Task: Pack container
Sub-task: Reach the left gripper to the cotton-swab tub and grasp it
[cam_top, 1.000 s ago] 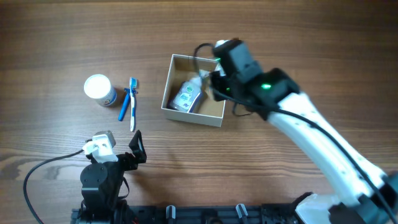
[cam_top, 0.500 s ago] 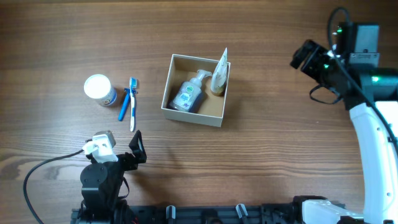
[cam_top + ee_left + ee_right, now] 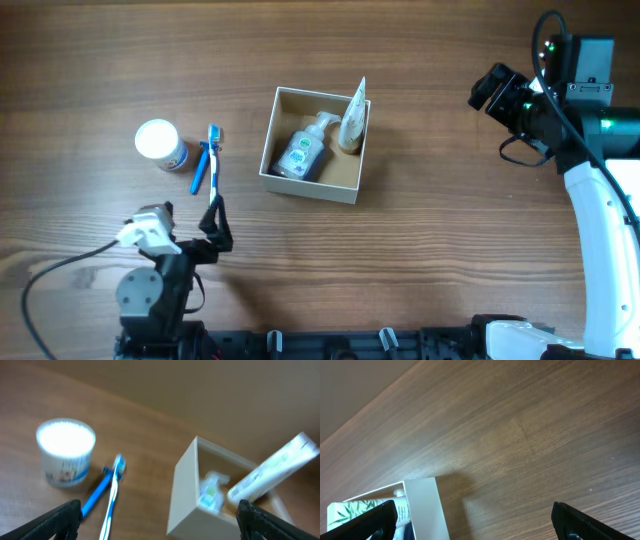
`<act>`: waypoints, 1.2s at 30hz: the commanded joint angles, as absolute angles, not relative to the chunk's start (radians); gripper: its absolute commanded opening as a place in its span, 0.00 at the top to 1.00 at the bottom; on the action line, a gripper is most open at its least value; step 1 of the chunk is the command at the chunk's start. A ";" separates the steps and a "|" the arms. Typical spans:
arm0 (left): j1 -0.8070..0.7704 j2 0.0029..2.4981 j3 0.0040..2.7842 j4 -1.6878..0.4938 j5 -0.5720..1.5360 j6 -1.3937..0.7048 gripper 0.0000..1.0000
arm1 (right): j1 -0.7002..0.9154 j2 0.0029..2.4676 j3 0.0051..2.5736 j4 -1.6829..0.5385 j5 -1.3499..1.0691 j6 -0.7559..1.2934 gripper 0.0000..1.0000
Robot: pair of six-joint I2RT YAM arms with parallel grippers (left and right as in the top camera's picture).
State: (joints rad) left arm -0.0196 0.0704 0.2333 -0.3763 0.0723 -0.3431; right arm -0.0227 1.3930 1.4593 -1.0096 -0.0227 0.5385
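My left gripper is spread wide and empty, facing the toothbrush and white-lidded jar, both unpacked. My right gripper is also spread and empty, well off to the side. The container, between them, holds a pump bottle and a tube, so I judge it about half packed. Only the left wrist view shows the tube jutting above the rim; the right wrist catches just a box corner and part of the contents
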 commanded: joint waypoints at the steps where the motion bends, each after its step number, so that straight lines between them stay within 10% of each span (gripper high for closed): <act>1: -0.024 0.256 0.455 -0.390 -0.003 -0.387 0.01 | -0.024 1.402 1.473 -1.010 -0.035 0.552 0.00; 14: 0.083 1.317 1.209 -0.650 -0.027 -0.272 0.00 | -0.024 1.402 1.473 -1.010 -0.035 0.553 0.00; 36: 0.195 1.798 1.239 -0.612 -0.043 -0.168 0.00 | -0.024 1.402 1.473 -1.008 -0.035 0.552 0.00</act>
